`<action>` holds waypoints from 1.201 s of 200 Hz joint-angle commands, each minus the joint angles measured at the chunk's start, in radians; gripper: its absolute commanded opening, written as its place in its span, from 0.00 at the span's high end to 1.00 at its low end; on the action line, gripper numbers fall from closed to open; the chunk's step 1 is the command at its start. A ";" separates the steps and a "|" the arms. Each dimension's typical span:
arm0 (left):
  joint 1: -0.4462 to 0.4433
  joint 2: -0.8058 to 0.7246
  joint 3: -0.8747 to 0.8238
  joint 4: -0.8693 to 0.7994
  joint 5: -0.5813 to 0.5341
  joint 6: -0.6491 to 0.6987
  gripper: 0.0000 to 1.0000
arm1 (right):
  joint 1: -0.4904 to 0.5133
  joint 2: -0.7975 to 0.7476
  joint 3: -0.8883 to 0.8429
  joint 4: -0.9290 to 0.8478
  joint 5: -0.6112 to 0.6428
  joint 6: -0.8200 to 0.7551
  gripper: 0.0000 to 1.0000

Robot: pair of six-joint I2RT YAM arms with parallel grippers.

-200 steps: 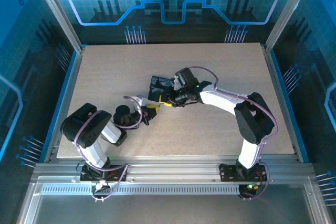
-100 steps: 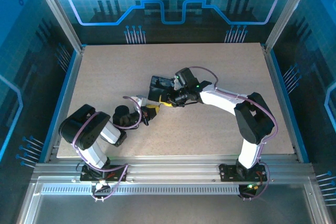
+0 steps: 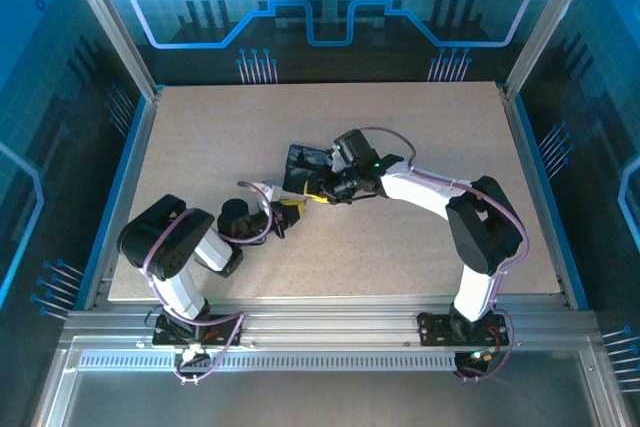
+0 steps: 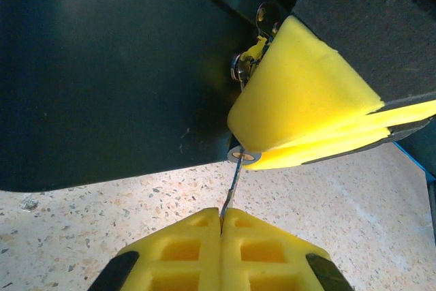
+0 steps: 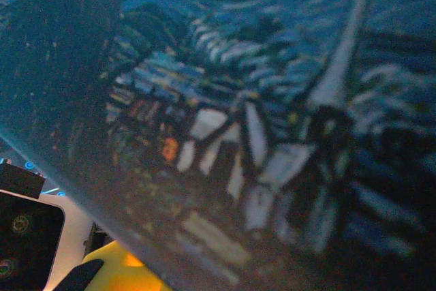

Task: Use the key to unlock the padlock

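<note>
Two robot arms meet near the middle of a speckled beige tabletop (image 3: 420, 127), beside a dark rectangular box (image 3: 303, 162) whose lid is painted with blue and yellow swirls.

The left gripper (image 4: 221, 219) has its yellow foam fingers pressed tightly together, pinching the base of the slim dark metal key (image 4: 229, 185). The key sticks straight out from the seam between the fingers, edge-on and thin as a wire.

The right gripper (image 4: 272, 149) reaches in from the opposite side, close against the box's dark wall. Its two yellow pads are nearly closed and appear to clamp the tiny brass padlock (image 4: 237, 155). Most of the lock is hidden between them. A small silvery ring peeks out at the pad tips, and bits of brass and silver metal show higher up beside the box. The key's tip meets that ring, which is probably the keyhole.

Over the last second very little has changed. The left arm's shoulder and elbow have shifted slightly at the near left of the table, then settled back. Both grippers stay where they were, and neither grip has loosened.

This looks like fine alignment rather than progress. The key is at the mouth of the lock, but whether it has gone in cannot be told. The turn appears still to come.
</note>
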 commanded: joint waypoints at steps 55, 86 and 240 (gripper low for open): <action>0.022 -0.028 0.010 0.022 -0.011 0.001 1.00 | 0.003 -0.036 0.011 -0.042 0.003 -0.052 0.99; 0.023 -0.045 0.000 0.022 -0.016 0.001 1.00 | 0.003 -0.030 0.015 -0.046 0.003 -0.056 0.99; 0.010 -0.115 0.010 0.022 0.009 -0.070 1.00 | 0.005 -0.054 -0.023 -0.007 -0.035 -0.008 0.99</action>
